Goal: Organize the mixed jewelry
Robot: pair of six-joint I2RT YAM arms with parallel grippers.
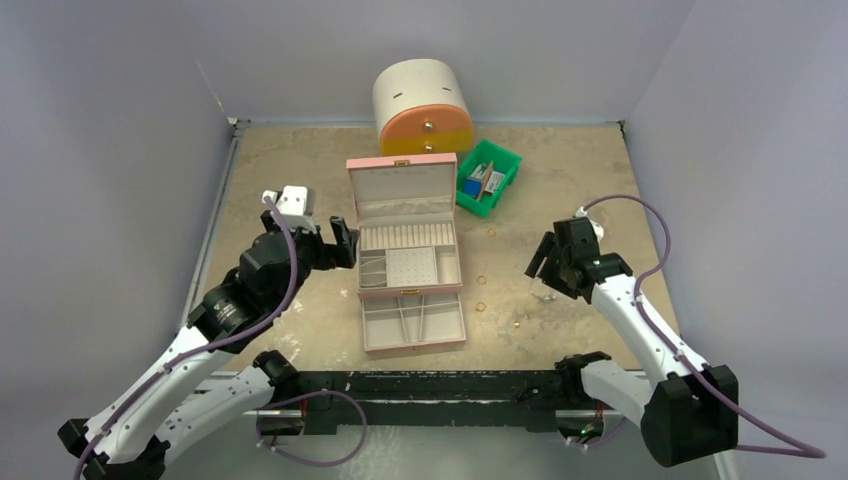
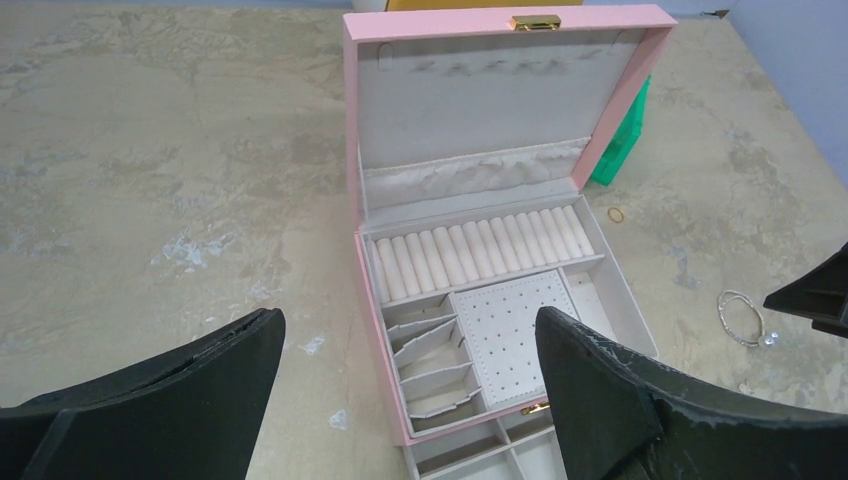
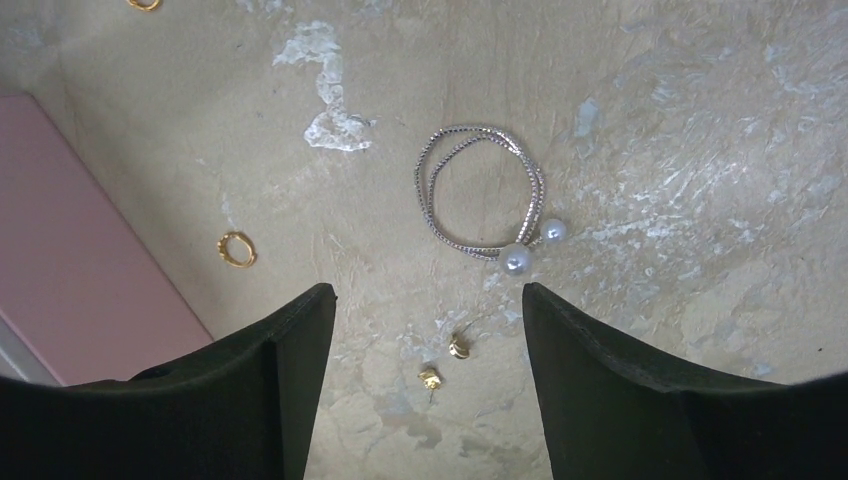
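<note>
Looking down from the top camera, I see the pink box (image 1: pixel 405 165) in the middle of the worktop (image 1: pixel 290 160). Its lid stands up and its little drawer is pulled out at the front. Behind it sit a round white and orange chest (image 1: pixel 420 100) and a green bin (image 1: pixel 507 160).

My left gripper (image 1: pixel 345 243) is just beside the left side of the box. Its jaws are wide apart and hold nothing. From its own camera I look between the fingers (image 2: pixel 230 370) into the box: a row of soft rolls at the back, small slots on the left, and a pad full of holes.

My right gripper (image 1: pixel 540 270) hangs over the bare worktop to the right of the box. Its jaws are apart too, with nothing in them. The silver hoop (image 3: pixel 422 190) lies flat on the worktop just ahead of the fingertips, not touching them. It has two little white beads (image 3: pixel 517 260) on the near side.

Two tiny gold studs (image 3: pixel 459 347) lie between the fingers, down on the worktop. One gold ring (image 3: pixel 238 249) lies near the side of the box. A few more gold rings (image 1: pixel 481 281) are spread out between the box and my right gripper.
</note>
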